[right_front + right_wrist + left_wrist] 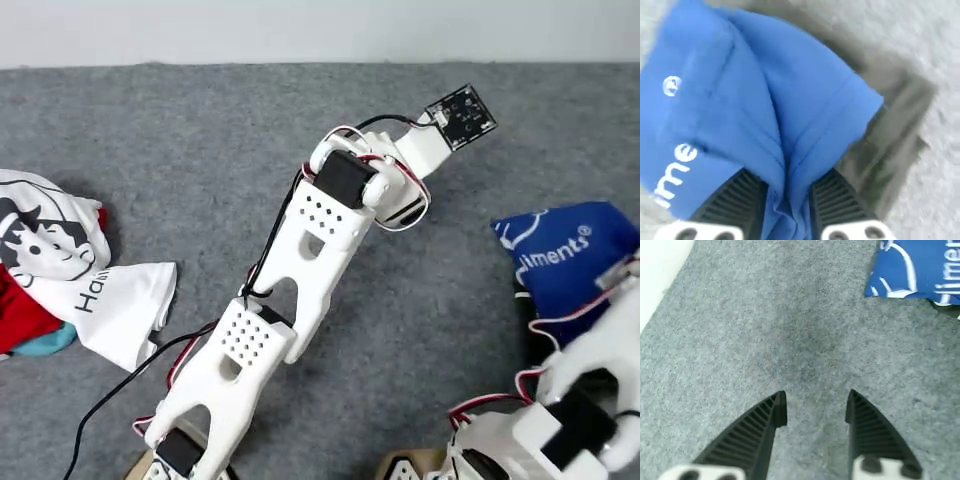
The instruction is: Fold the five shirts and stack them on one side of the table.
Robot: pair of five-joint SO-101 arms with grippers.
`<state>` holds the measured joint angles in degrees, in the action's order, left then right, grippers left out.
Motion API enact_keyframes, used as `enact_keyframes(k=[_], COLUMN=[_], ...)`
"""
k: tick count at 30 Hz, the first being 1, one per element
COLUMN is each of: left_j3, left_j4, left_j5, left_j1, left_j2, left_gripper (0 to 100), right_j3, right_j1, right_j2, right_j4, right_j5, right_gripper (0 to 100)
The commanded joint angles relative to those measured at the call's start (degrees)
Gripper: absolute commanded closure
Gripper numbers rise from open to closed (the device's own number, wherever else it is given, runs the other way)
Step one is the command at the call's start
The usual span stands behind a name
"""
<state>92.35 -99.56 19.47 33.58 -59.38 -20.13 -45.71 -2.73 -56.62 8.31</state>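
Observation:
A blue shirt [565, 255] with white print lies bunched at the right side of the grey table. My right gripper [787, 182] is shut on a fold of the blue shirt [740, 100], and the cloth hangs lifted, with a dark shirt lying under it. My left gripper [816, 407] is open and holds nothing, hovering over bare grey table near the middle, with the blue shirt [912, 270] a little beyond it. A white shirt [70, 270] with a cartoon print lies crumpled at the left edge, on top of a red shirt [20, 310] and a teal one [50, 342].
The left arm [320, 240] stretches diagonally across the table's middle from the front edge. The right arm [580, 400] stands at the front right corner. A white wall runs along the table's far edge [300, 66].

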Motion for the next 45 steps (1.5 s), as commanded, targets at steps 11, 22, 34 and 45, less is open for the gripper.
enact_keyframes(k=[11,22,34,45], left_j3=[3.1,3.1,3.1,-15.5], left_j4=[-1.0,-1.0,-1.1,-1.1], left_j5=[-0.4,-0.2,0.0,0.0], left_j1=[-0.3,-1.0,-12.6,-39.4], left_j2=[2.6,2.6,7.7,25.5], left_gripper=[80,80,80,80], right_j3=[-4.2,-3.3,22.2,27.6], right_j1=[-8.7,-9.3,-3.5,2.1], right_j2=[-0.8,-0.7,-0.8,-4.5], right_j4=[0.3,-6.5,-40.9,-46.1], right_j5=[0.3,-8.7,-20.6,-22.0], right_gripper=[98.7,86.5,73.8,73.8])
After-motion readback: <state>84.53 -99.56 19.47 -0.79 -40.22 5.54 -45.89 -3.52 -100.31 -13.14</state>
